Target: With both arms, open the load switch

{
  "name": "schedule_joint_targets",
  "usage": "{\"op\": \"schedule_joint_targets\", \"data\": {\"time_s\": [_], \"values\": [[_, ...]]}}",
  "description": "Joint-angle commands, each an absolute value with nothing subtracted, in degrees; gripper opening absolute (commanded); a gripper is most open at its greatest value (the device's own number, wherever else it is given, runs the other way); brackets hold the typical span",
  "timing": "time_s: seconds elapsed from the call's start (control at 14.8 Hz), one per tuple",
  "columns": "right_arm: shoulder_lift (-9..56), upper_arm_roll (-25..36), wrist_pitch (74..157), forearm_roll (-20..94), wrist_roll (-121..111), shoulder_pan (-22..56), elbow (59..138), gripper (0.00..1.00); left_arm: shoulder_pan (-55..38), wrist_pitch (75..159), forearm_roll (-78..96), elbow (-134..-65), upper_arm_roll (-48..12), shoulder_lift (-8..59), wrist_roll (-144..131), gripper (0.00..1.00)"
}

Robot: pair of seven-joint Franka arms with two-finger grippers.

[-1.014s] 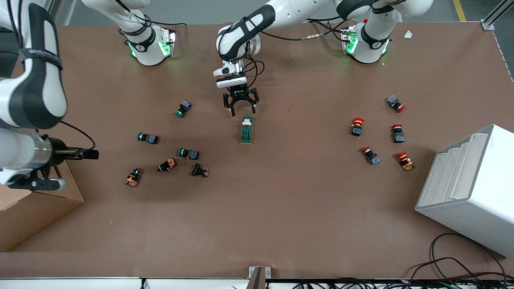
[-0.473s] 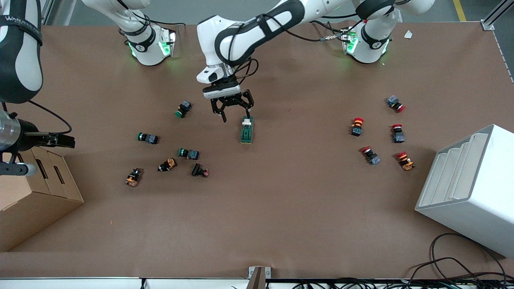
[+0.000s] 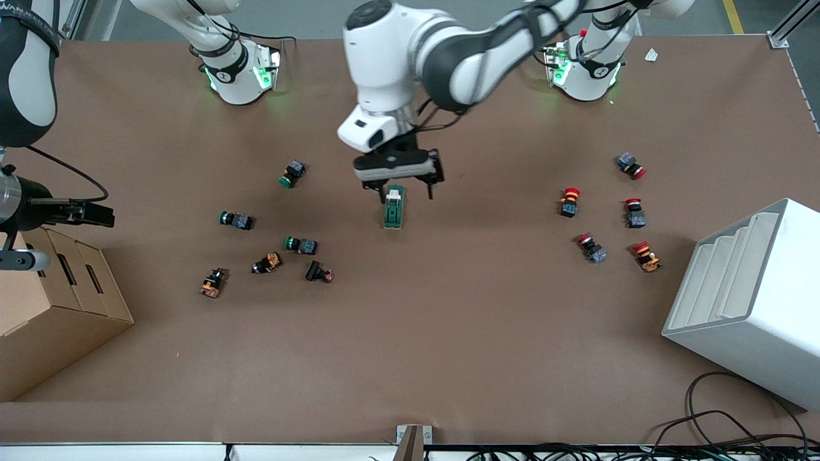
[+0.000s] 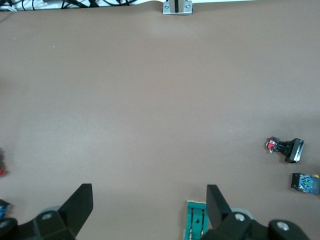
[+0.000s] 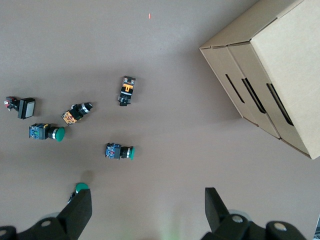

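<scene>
The brown bench point(image 3: 448, 333) holds a cardboard box point(image 3: 57, 320) at the right arm's end. The right claw point(image 3: 96, 214) hangs spread above that box, waiting. The left claw point(image 3: 400, 186) hovers spread over the load switch point(image 3: 393, 208), which lies mid-bench among scattered push-buttons point(image 3: 301, 245).

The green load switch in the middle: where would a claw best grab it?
Probably across its long green sides, coming straight down. The load switch lies flat with bare table around it, and its white toggle sits at the end toward the robots' bases, best left free. The open left gripper already hangs over that end.
</scene>
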State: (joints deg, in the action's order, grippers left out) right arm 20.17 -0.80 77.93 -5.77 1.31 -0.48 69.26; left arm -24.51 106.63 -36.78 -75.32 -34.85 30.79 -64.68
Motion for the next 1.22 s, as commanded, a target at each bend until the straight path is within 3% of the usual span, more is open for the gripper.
{"op": "schedule_joint_targets", "data": {"time_s": [0.0, 0.41, 0.68, 0.95, 1.15], "values": [[19.78, -1.58, 74.98, -5.63, 1.41, 0.43, 69.17, 1.00, -18.83, 106.09, -28.60, -75.85, -35.42, 26.47, -56.37, 1.00], [17.06, -0.97, 72.69, 0.88, 1.67, -2.81, 69.78, 1.00, -8.44, 103.90, -16.44, -74.62, -35.51, 22.95, -39.21, 1.00], [13.99, -1.14, 73.56, 0.79, 1.58, -2.46, 72.58, 1.00, -3.70, 102.66, -9.70, -76.02, -34.11, 16.63, -31.41, 1.00], [7.48, -1.23, 76.55, 0.09, 1.41, -1.23, 80.23, 1.00, -3.25, 99.16, 1.83, -78.74, -22.44, 10.39, -19.29, 1.00], [5.98, -0.97, 76.46, -0.61, 1.41, -0.18, 81.03, 1.00, -3.08, 92.65, 2.11, -81.47, -16.20, 5.46, -8.29, 1.00]]}}
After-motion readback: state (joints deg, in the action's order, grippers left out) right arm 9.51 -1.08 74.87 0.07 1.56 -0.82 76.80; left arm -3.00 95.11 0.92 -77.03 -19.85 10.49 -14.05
